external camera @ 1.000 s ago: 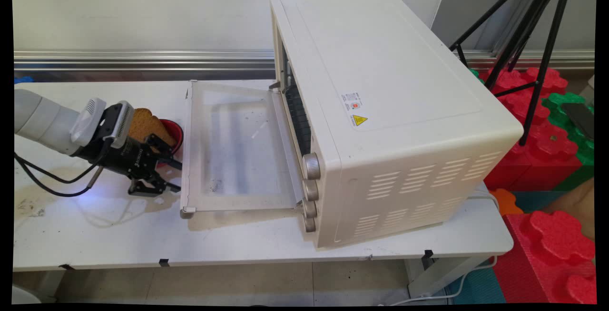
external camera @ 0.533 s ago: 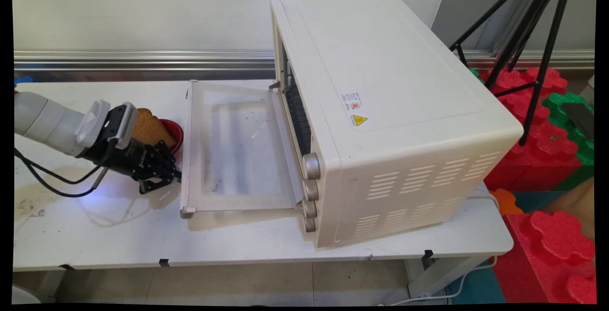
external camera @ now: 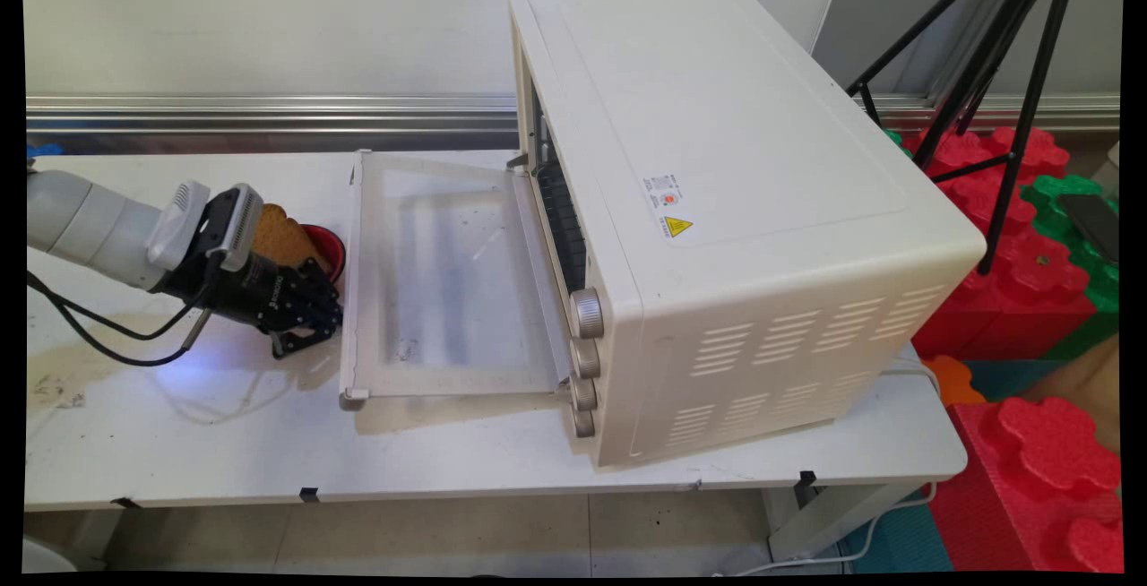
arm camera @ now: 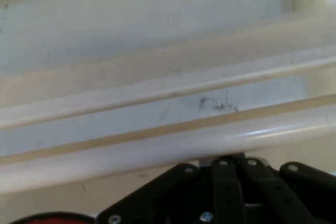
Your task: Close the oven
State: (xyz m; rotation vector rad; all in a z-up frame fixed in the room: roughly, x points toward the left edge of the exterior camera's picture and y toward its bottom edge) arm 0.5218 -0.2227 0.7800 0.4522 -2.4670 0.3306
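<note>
hovering tool [external camera: 309, 328], fingers together, beside oven door [external camera: 439, 272]

table [external camera: 448, 452] white, stained | on it: toaster oven [external camera: 717, 210], red bowl [external camera: 328, 247]

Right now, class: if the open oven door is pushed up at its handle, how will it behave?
The oven door would probably swing up as one stiff panel, being a framed pane hinged at the oven. Its smooth, rounded handle may let the gripper slip. The bulky oven seems unlikely to shift.
</note>
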